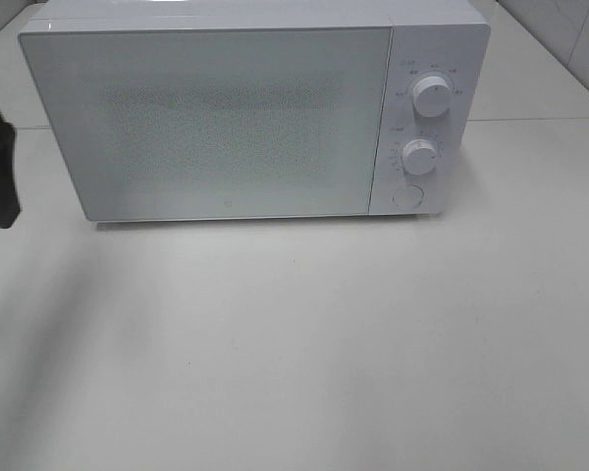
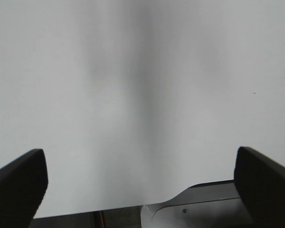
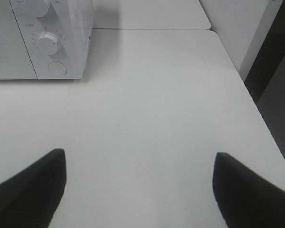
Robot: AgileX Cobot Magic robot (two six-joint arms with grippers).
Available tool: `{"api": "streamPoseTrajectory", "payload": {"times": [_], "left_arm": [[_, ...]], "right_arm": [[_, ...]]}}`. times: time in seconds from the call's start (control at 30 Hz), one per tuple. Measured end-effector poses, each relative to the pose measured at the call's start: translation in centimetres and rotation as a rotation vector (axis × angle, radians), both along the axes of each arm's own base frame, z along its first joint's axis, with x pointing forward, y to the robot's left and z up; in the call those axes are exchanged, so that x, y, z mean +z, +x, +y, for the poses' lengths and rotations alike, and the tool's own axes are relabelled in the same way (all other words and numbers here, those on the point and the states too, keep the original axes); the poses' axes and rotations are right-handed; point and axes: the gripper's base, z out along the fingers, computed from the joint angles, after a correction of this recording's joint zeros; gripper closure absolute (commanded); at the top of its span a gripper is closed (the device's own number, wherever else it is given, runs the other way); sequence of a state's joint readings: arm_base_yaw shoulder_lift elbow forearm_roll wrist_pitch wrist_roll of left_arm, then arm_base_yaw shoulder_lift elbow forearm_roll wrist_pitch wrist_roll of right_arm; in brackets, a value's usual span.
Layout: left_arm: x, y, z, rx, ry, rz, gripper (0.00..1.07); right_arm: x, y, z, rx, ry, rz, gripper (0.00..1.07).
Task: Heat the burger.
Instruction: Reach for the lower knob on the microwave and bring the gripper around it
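Oddly, the burger shows in no view; it may sit behind the microwave's (image 1: 226, 118) closed, frosted door (image 1: 216, 59), but that cannot be told. Running the oven empty is the risk if a gripper turns the lower dial (image 1: 421, 155) unchecked, and a clumsy push there could shove the casing back. The left gripper (image 2: 138, 156) hangs left of the microwave, wide and empty. The right gripper (image 3: 140, 159) hovers over the near right of the table (image 1: 294, 343), also wide, holding nothing.

High front look down on microwave (image 1: 206, 123) and table (image 1: 304, 343); right wrist low, same lower dial (image 3: 48, 42); left wrist close over that table.
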State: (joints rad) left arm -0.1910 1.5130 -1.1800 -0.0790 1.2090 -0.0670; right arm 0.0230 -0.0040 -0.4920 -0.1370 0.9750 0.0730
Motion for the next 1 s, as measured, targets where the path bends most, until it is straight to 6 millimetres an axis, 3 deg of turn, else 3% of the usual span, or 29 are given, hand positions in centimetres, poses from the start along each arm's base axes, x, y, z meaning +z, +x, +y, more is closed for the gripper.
{"api": "streamPoseTrajectory", "payload": {"times": [0.07,0.13,0.17,0.2,0.27,0.4,0.43,0.47,0.63,0.87,1.0], "left_arm": [[-0.4,-1.4,2.6,0.064,-0.015,0.010,0.07],[-0.4,-1.8,3.2,0.084,-0.024,0.007,0.07],[-0.5,-3.1,4.5,0.139,-0.048,-0.013,0.07],[-0.5,-3.1,4.5,0.139,-0.048,-0.013,0.07],[-0.4,-4.9,5.5,0.190,-0.072,-0.059,0.07],[-0.3,-6.9,5.7,0.206,-0.075,-0.122,0.07],[-0.2,-8.2,5.6,0.208,-0.076,-0.165,0.07],[-0.2,-8.2,5.6,0.208,-0.076,-0.165,0.07],[-0.8,-12.1,5.7,0.197,-0.050,-0.248,0.07],[-1.1,-15.3,5.7,0.183,-0.031,-0.364,0.07],[-0.7,-17.8,5.7,0.176,-0.026,-0.541,0.07]], "right_arm": [[0.0,0.0,0.0,0.000,0.000,-0.001,0.31],[0.0,0.0,0.0,0.000,0.000,-0.001,0.31],[0.0,0.0,0.0,0.000,0.000,-0.001,0.31],[0.0,0.0,0.0,0.000,0.000,-0.001,0.31],[0.0,0.0,0.0,0.000,0.000,-0.001,0.31],[0.0,0.0,0.0,0.000,0.000,-0.001,0.31],[0.0,0.0,0.0,0.000,0.000,-0.001,0.31],[0.0,0.0,0.0,0.000,0.000,-0.001,0.31],[0.0,0.0,0.0,0.000,0.000,-0.001,0.31],[0.0,0.0,0.0,0.000,0.000,-0.001,0.31],[0.0,0.0,0.0,0.000,0.000,-0.001,0.31]]}}
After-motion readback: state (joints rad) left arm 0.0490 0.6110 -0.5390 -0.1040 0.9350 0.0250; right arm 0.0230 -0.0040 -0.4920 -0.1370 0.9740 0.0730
